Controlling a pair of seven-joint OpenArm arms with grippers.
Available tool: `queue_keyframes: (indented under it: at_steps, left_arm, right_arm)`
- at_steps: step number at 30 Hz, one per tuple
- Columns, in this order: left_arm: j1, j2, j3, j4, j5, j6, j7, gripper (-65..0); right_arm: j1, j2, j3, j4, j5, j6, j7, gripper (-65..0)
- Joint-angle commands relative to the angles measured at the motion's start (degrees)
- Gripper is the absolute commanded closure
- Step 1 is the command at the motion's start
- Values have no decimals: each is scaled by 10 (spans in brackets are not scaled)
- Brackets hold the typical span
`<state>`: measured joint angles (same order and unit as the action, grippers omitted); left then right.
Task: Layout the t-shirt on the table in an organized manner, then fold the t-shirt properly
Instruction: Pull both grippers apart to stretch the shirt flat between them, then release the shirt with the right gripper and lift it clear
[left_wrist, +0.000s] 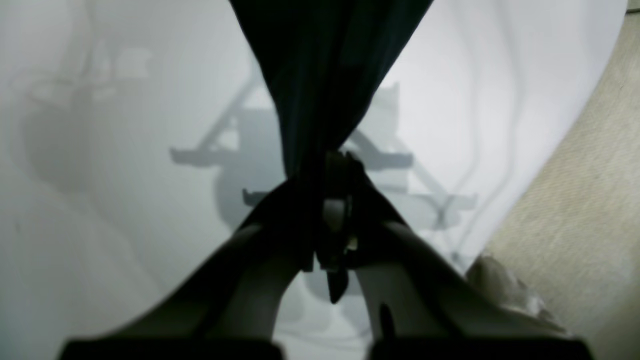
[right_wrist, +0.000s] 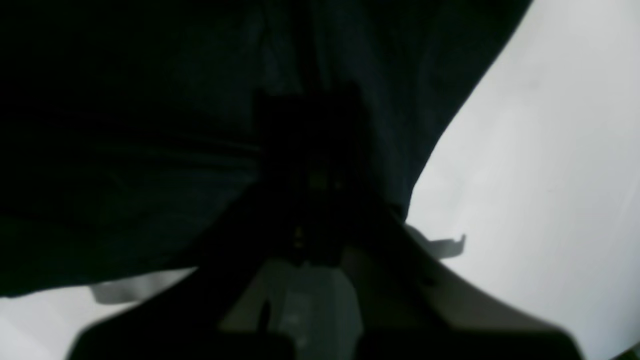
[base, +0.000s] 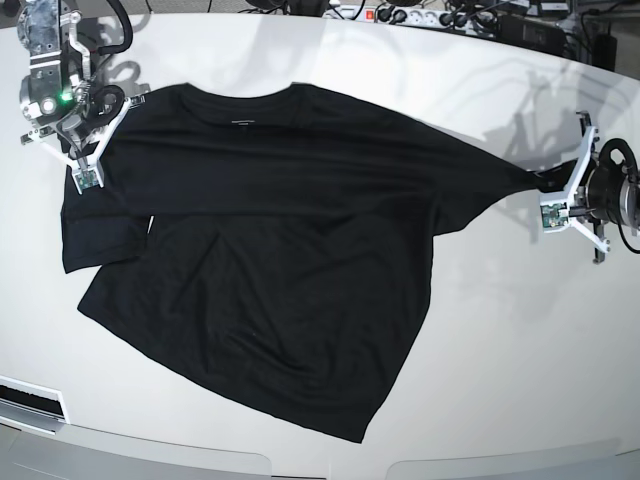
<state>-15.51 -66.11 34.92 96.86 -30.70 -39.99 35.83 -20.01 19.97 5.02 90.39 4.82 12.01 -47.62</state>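
Left end effector (base: 548, 187) is pinching the tip of one sleeve of the t-shirt (base: 270, 250), pulling it out to a point; right end effector (base: 95, 135) is pinching the other shoulder; the shirt lies mostly flat on the white worktop (base: 480, 330), a bit crooked; to do this well, pull both sleeves slowly and evenly, so wrinkles go away and nothing slips.

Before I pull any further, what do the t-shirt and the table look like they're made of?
T-shirt: soft matte black knit, probably cotton; it creases and stretches to a taut point at the left hand.
Table: hard, glossy white surface, perhaps laminate; it shows the shadows of the arms and cables.
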Motion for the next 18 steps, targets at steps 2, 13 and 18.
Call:
queue_keyframes:
  at_steps: [2, 13, 18]
  left_arm:
    - [2, -16, -8, 19, -3, 0, -2, 0]
    - [85, 1, -8, 32, 38, 0, -2, 0]
    - [108, 16, -8, 32, 38, 0, -2, 0]
  right_arm:
    - [0, 5, 2, 3, 26, 14, -8, 0]
    - [9, 10, 46, 88, 74, -25, -46, 0]
    - [-3, 7, 70, 88, 135, -54, -60, -336]
